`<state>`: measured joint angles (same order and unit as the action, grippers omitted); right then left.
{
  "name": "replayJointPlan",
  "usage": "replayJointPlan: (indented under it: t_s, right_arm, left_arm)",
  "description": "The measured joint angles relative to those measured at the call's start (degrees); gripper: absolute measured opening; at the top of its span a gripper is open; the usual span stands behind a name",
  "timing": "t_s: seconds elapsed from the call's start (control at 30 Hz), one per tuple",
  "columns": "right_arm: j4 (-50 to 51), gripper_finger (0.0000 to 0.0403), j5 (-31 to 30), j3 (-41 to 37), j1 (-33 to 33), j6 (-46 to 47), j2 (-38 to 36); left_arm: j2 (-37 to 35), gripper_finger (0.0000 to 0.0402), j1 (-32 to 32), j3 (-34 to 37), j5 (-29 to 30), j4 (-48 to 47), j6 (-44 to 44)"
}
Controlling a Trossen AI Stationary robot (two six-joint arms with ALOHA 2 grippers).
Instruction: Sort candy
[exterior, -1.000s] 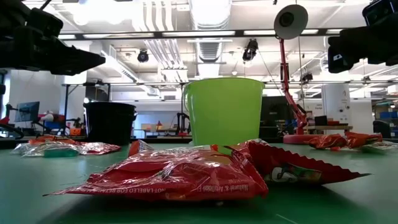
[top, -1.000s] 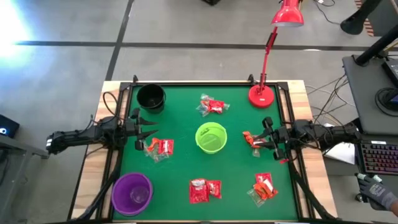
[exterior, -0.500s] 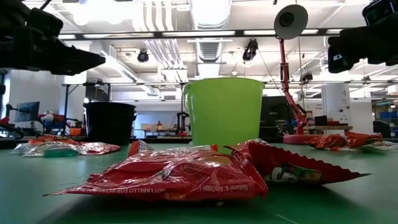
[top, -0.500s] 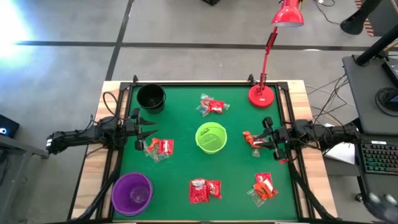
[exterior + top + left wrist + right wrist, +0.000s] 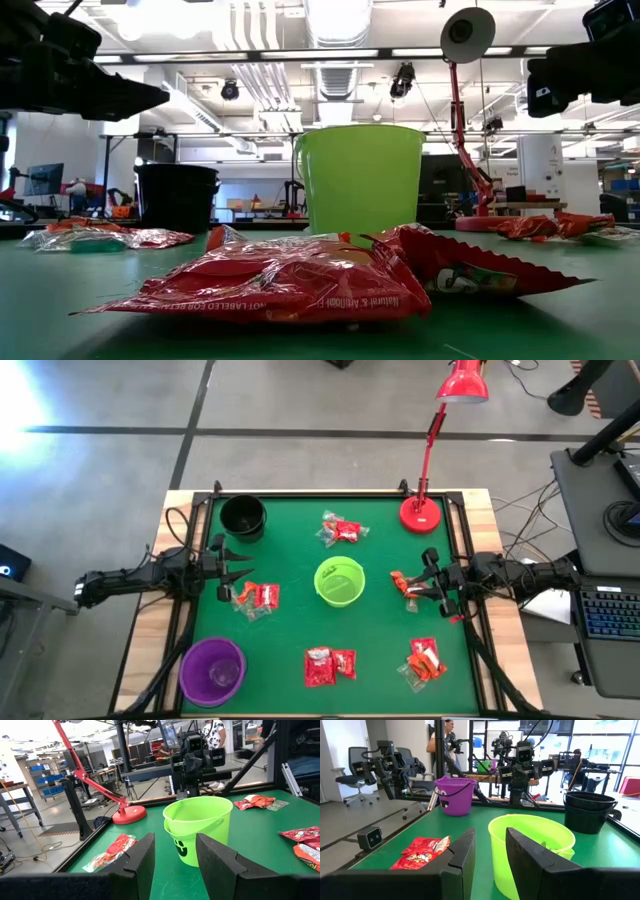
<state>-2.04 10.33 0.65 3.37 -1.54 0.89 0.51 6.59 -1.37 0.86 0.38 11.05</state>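
Green felt covers the table (image 5: 290, 560), framed by a wooden rim, in my high view. At centre sits the lime-green bowl (image 5: 340, 581), the black bowl (image 5: 243, 517) at upper left, the purple bowl (image 5: 212, 670) at lower left, a red desk lamp (image 5: 421, 512) at upper right. The candy lies in five heaps: above the green bowl (image 5: 341, 530), left of it (image 5: 254, 598), right of it (image 5: 404, 584), bottom centre (image 5: 329, 665) and lower right (image 5: 424, 659). My left gripper (image 5: 238, 571) hangs at the left edge just above the left heap, holding nothing. My right gripper (image 5: 424, 586) hangs at the right edge over the right heap. Bare felt lies between heaps and bowls.

Low view: red packets (image 5: 300, 280) fill the foreground, the green bowl (image 5: 360, 178) behind them; both arms stay high, clear of the felt.

Left wrist view: the fingers (image 5: 142, 857) stand parted, empty, with the green bowl (image 5: 199, 827) ahead and a person beyond the table.

Right wrist view: the fingers (image 5: 464, 851) are parted, gripping nothing, with the green bowl (image 5: 532, 845) beyond them and a red packet (image 5: 422, 851) beside.
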Motion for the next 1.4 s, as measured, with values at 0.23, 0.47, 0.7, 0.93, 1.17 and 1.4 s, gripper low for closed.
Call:
replayJointPlan:
  t_s: [0.23,0.47,0.7,0.93,1.17,1.4]
  right_arm:
    - [0.0,0.01,0.0,0.0,0.0,0.0,0.0]
    - [0.02,0.01,0.0,0.0,-0.01,0.01,0.01]
    - [0.0,0.01,0.0,0.0,0.0,0.0,0.0]
    - [0.0,0.01,0.0,0.01,-0.01,0.02,0.01]
    - [-0.43,0.01,-2.67,-0.02,-0.02,-2.09,0.19]
    - [-0.77,0.01,-10.25,-0.02,-0.04,-6.96,0.36]
  left_arm:
    - [-0.02,0.0126,-0.02,0.0,0.02,0.0,0.0]
    - [-0.02,0.0126,-0.01,0.0,0.0,0.01,0.02]
    - [-0.02,0.0126,-0.01,0.0,0.01,0.0,0.0]
    - [0.0,0.0126,-0.02,0.0,0.0,0.0,0.02]
    - [-0.01,0.0126,-0.01,0.0,0.01,0.01,0.01]
    - [0.0,0.0126,-0.02,0.0,0.02,0.0,0.02]
